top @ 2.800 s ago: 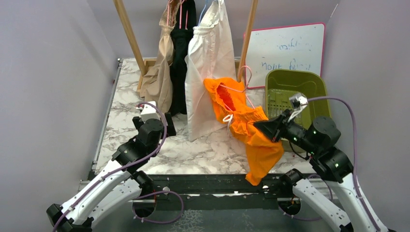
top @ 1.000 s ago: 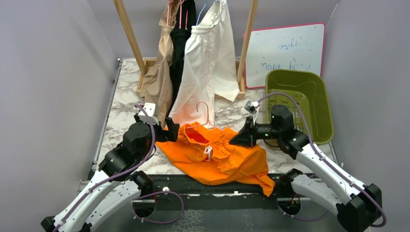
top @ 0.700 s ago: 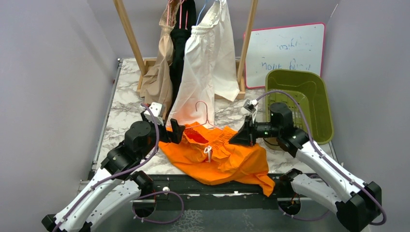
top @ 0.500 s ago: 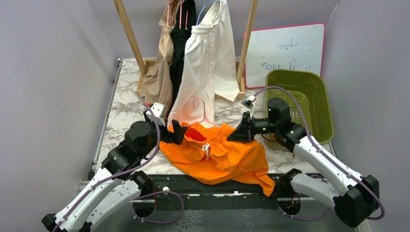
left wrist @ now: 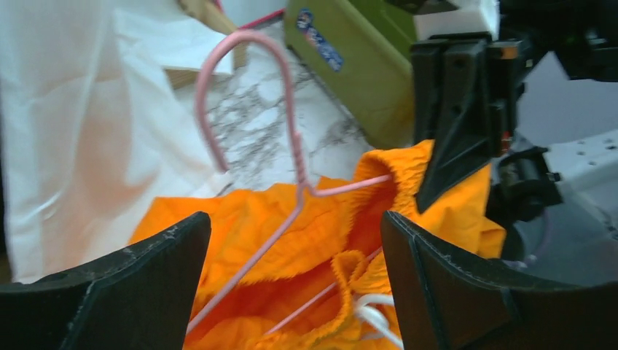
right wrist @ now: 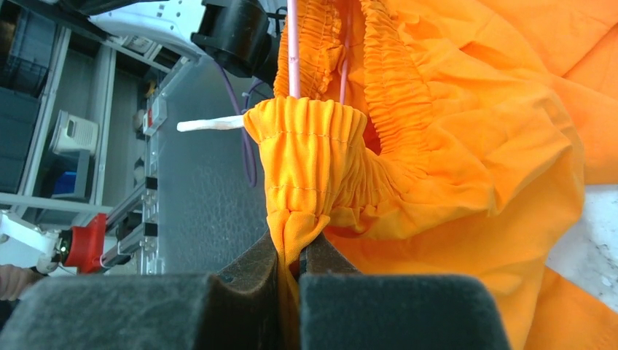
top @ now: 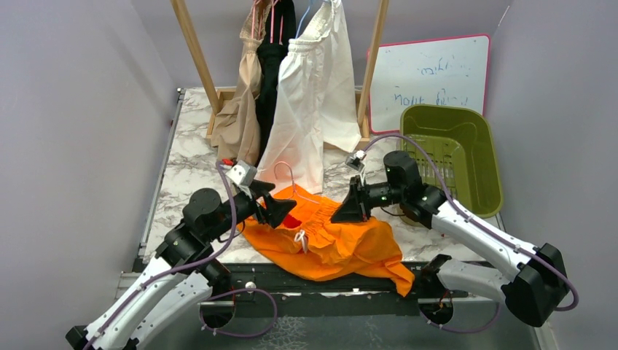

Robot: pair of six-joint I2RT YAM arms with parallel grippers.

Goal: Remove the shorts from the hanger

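Note:
The orange shorts (top: 335, 240) lie bunched on the marble table near the front edge, still on a pink wire hanger (top: 286, 175). My right gripper (top: 341, 214) is shut on the right end of their gathered waistband (right wrist: 302, 189). My left gripper (top: 277, 208) is open over the left side of the waistband; in the left wrist view its jaws stand wide on either side of the hanger (left wrist: 291, 157) and the orange cloth (left wrist: 291, 284). The cream-white (top: 313, 102), black (top: 273, 80) and tan (top: 244, 109) shorts hang on the wooden rack behind.
A green bin (top: 452, 157) stands at the right, a whiteboard (top: 430, 73) behind it. The rack's wooden posts (top: 193, 51) rise at the back. The hanging cream shorts drape close behind the hanger hook. Grey walls close in both sides.
The orange shorts came off the rack and down onto the table. Since a second ago both grippers moved inward; the left gripper reached over the waistband by the hanger.

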